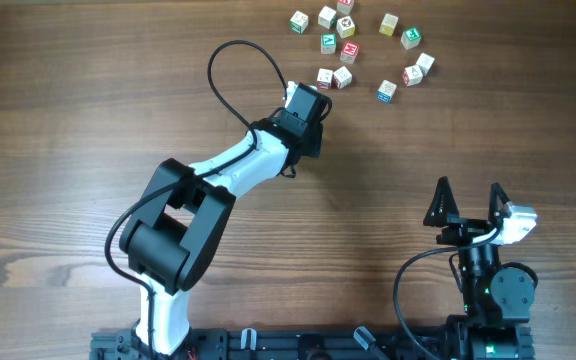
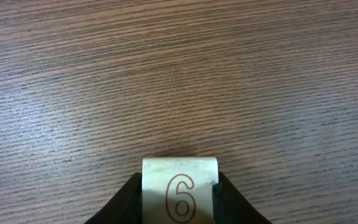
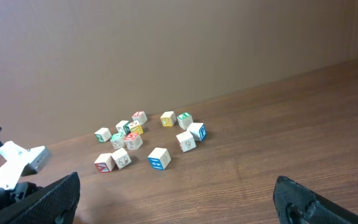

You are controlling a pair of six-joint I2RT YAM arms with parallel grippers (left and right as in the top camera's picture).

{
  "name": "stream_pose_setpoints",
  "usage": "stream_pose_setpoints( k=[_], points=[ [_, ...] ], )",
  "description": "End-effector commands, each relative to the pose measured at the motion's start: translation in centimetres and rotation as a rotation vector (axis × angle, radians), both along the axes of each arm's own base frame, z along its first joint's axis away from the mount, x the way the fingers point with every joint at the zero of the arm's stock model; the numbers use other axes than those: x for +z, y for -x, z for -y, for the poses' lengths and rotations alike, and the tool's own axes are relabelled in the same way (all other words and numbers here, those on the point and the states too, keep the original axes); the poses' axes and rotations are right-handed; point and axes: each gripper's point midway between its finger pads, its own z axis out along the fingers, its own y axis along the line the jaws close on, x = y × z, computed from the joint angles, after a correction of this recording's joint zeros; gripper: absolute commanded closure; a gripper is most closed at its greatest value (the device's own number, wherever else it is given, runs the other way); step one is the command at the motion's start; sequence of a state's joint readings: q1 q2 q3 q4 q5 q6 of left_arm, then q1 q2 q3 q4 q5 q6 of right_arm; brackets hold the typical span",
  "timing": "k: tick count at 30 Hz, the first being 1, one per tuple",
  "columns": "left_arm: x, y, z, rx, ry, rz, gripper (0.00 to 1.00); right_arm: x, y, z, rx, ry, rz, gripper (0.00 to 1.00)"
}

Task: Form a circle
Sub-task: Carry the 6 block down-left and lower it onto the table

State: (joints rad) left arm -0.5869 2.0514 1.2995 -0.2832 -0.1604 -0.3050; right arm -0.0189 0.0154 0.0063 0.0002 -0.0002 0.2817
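Overhead: small wooden letter cubes [image 1: 358, 48] scattered upper right, no ring yet; left gripper [image 2: 179, 190] clamps cream red-6 cube [image 2: 180, 171], right gripper [image 1: 468, 190] gaping.

Black-and-white arms [image 1: 230, 172], looping black cable [image 1: 236, 43]

You have even, bright light on the desk [image 1: 68, 120]; shadows are faint, and the right wrist view seems slightly soft.
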Motion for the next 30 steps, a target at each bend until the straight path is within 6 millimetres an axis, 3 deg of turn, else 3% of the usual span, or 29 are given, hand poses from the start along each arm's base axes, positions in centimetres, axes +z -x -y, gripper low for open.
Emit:
stream_pose_setpoints(
  k=[1,9,16,21,30],
  points=[
    [-0.7,0.2,-0.5,0.05,0.004,-0.016,0.71,0.2,0.0,-0.3,0.016,0.017,0.01,0.0],
    [-0.6,0.2,-0.6,0.322,0.157,-0.05,0.72,0.2,0.0,-0.3,0.016,0.017,0.01,0.0],
    [-0.1,-0.6,-2.2,0.595,0.214,0.016,0.72,0.2,0.0,-0.3,0.015,0.017,0.01,0.0],
    [0.3,-0.2,-0.8,0.574,0.207,0.057,0.71,0.2,0.0,-0.3,0.016,0.017,0.01,0.0],
    [0.5,-0.1,-0.6,0.584,0.197,0.081,0.65,0.2,0.0,-0.3,0.015,0.017,0.01,0.0]
  ],
)
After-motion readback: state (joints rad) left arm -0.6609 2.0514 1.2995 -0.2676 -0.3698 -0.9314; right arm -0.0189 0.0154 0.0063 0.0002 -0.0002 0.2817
